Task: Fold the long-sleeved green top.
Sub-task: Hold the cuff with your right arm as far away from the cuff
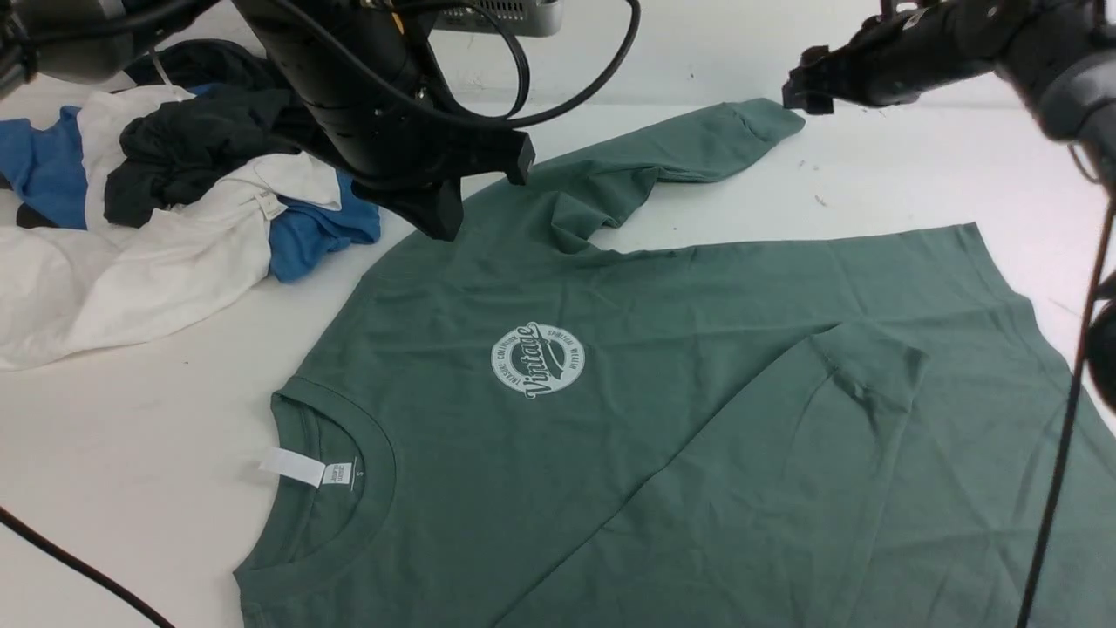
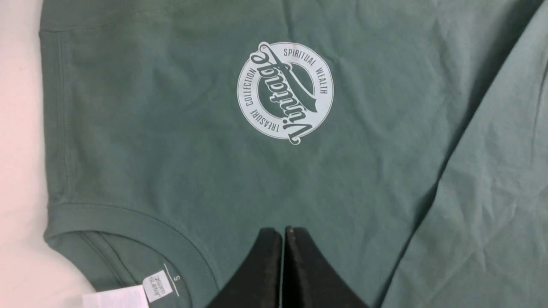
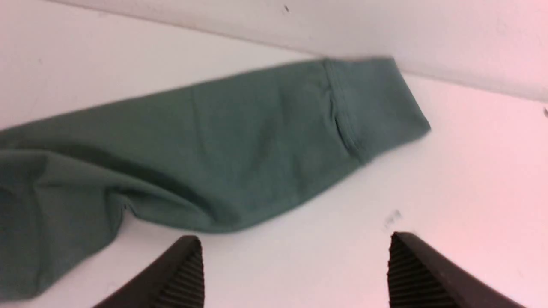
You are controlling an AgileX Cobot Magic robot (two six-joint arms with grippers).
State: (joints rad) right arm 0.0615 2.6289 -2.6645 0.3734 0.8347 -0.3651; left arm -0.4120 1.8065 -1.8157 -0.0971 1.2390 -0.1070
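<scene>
The green long-sleeved top (image 1: 663, 375) lies logo-up on the bench (image 1: 131, 453), its near sleeve (image 1: 837, 384) folded across the body and its far sleeve (image 1: 689, 148) outstretched. That sleeve seems next: pinch the cuff (image 3: 376, 98) squarely and lay it flat across. The right arm (image 1: 924, 44) hovers beside the cuff, jaws wide and empty. The left arm (image 1: 366, 96) hangs above the top, jaws closed on nothing.

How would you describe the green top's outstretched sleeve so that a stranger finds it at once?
On the white table lies the green long-sleeved top. From its far shoulder one sleeve runs out over bare table toward the back wall. Unlike the other sleeve, folded onto the body, it lies off the torso.
</scene>
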